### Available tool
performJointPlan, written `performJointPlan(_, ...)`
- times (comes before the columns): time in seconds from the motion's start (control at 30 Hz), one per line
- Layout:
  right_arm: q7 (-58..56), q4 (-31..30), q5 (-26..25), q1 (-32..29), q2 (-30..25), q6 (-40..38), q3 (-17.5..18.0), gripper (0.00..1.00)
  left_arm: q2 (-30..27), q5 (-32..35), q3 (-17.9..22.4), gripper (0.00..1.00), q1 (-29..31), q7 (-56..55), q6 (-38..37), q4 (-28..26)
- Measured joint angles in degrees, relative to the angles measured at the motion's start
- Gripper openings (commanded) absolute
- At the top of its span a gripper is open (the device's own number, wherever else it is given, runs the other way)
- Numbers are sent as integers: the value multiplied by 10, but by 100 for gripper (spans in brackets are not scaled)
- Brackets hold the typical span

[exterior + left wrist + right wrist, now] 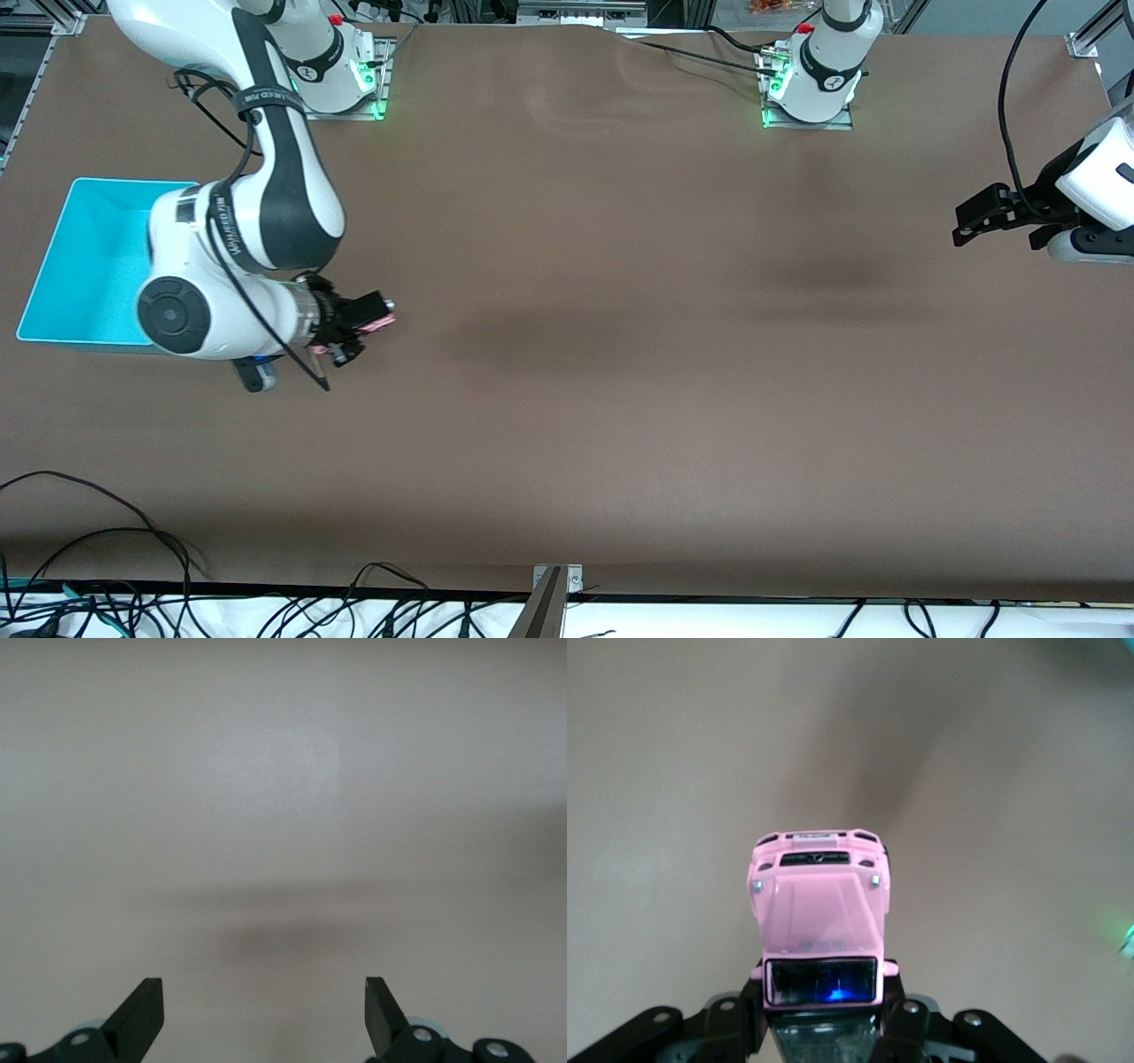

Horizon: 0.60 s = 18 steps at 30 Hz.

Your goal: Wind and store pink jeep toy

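Pink jeep toy point(819, 904) sits clamped in the right hand point(359, 326), beside the turquoise bin point(89, 257); left hand point(988, 217) waits, spread and empty.

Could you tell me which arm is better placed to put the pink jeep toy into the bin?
Right: its tool already grips the pink jeep toy beside the turquoise bin; the left tool waits open.
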Motion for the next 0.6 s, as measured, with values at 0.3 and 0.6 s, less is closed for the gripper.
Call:
performJointPlan(0.3, -116, 1, -25, -2, 0, -52, -62, 24, 0, 0, 0, 100, 0, 0, 0, 0)
performJointPlan(0.6, -187, 5, -83, -95, -32, -65, 4, 25, 0, 0, 0, 100, 0, 0, 0, 0)
